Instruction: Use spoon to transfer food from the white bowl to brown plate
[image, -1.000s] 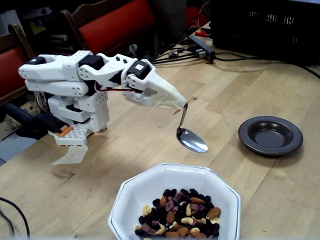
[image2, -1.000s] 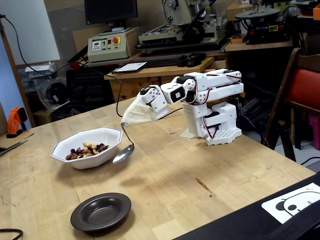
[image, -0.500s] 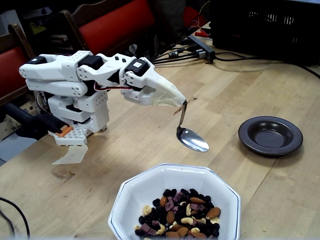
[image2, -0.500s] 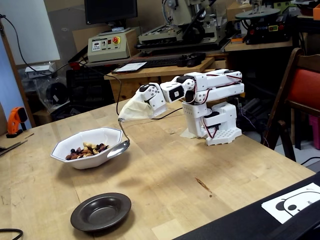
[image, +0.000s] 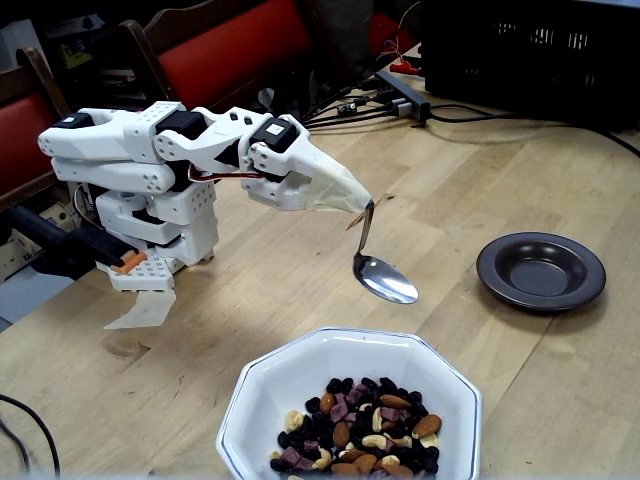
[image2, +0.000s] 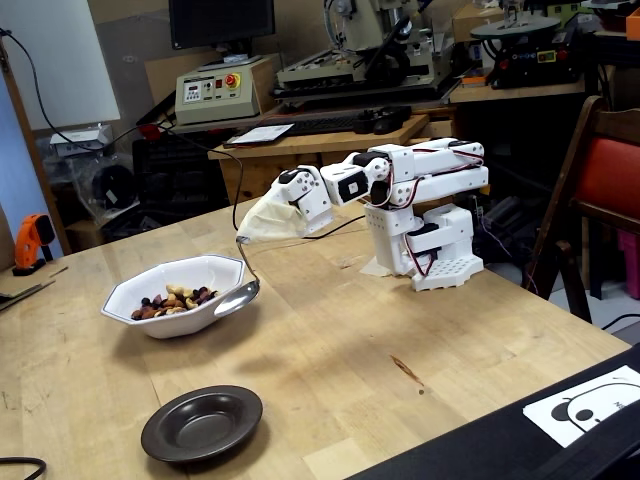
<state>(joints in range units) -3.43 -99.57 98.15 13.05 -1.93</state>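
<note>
your spoon (image: 383, 279) barely moved in the last half second after lifting a touch, so you're basically parked empty just outside the white bowl (image: 262, 392)'s rim, and the food (image: 360, 427) is untouched. the arm reaches out low, the gripper (image: 345, 198) clamped on the spoon handle. the brown plate (image: 508, 292), right of the bowl, is empty.
</note>
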